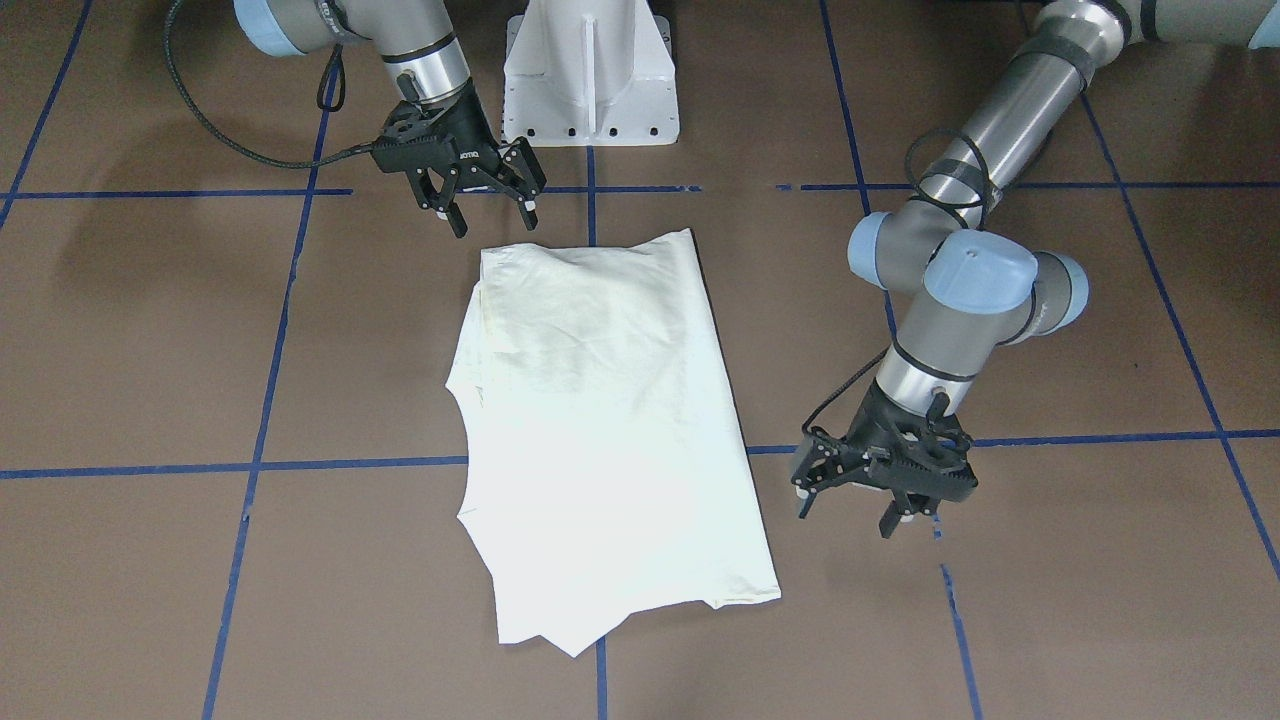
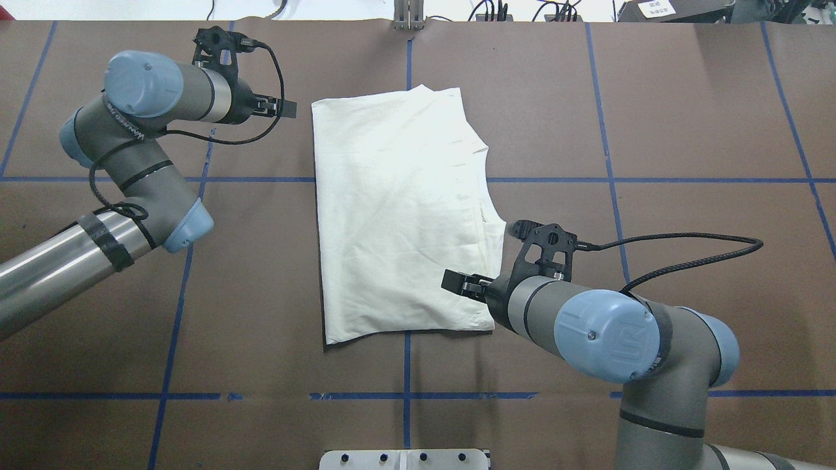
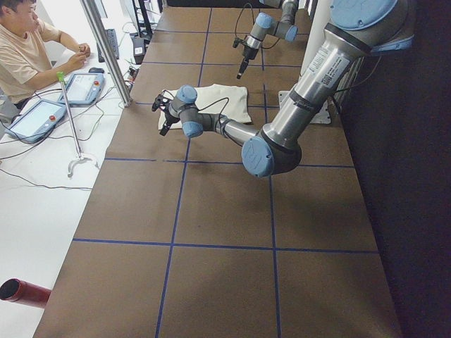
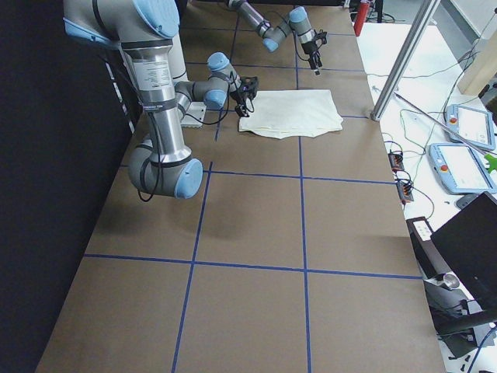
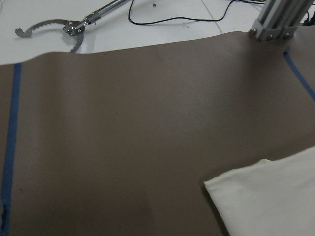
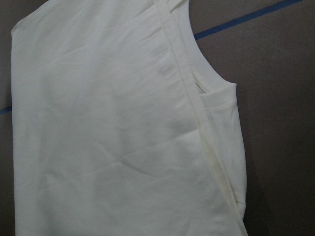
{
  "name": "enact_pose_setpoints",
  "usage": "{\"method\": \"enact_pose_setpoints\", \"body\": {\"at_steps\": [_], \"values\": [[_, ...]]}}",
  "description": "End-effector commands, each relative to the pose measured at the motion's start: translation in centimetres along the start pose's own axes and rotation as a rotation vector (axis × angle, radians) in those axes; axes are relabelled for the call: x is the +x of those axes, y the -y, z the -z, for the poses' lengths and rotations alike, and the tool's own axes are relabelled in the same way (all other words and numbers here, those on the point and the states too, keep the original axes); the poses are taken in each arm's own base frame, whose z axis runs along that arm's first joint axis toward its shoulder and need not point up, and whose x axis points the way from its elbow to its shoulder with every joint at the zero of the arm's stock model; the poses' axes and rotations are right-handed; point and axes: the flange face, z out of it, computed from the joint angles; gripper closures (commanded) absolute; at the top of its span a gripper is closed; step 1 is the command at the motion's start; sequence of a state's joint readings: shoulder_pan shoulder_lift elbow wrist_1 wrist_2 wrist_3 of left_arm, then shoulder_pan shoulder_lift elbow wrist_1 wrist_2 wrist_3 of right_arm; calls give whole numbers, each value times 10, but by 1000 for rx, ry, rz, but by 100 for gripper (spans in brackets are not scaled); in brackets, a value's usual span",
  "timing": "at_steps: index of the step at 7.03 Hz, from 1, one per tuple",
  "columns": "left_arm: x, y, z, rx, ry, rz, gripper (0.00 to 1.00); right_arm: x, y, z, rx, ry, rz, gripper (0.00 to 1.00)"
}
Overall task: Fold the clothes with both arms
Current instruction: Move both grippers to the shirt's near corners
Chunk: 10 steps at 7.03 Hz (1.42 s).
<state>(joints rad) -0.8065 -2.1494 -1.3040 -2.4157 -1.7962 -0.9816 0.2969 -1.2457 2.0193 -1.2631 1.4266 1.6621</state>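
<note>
While flat, shirt (image 1: 610, 420) near white pedestal (image 1: 590, 80)

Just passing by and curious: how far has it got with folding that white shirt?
Partway: the shirt lies flat, folded into a long panel. In hand: nothing; the left pincer and right pincer are open near opposite corners. Left: likely a fold across its length.

We overlook the brown table (image 2: 653, 130) from behind, opposite and both ends. Close wrist views share its cream-white cotton shirt (image 2: 398, 209).
</note>
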Motion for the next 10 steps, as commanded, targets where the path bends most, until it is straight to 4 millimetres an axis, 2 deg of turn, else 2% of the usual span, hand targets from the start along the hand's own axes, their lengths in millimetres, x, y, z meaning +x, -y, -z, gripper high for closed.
{"method": "enact_pose_setpoints", "body": {"at_steps": [1,2,3,4,5,6,8,9,10], "values": [[60,-86,61,-93,-117,182,0,3,15,2,21,9,-197,4],[71,-125,86,-138,-152,277,0,5,24,2,38,8,-226,4],[84,-177,106,-148,-157,358,0,7,34,3,53,7,-252,4],[104,-222,117,-163,-161,453,0,7,37,4,60,9,-279,4],[119,-253,112,-163,-140,553,12,8,39,3,63,6,-290,4],[130,-274,106,-167,-121,640,34,7,40,3,66,8,-291,4],[131,-283,99,-171,-102,702,37,9,42,2,73,5,-292,3],[137,-296,96,-194,-99,705,37,9,42,2,74,5,-293,3],[140,-299,93,-200,-98,703,37,9,42,1,75,4,-293,3]]}}
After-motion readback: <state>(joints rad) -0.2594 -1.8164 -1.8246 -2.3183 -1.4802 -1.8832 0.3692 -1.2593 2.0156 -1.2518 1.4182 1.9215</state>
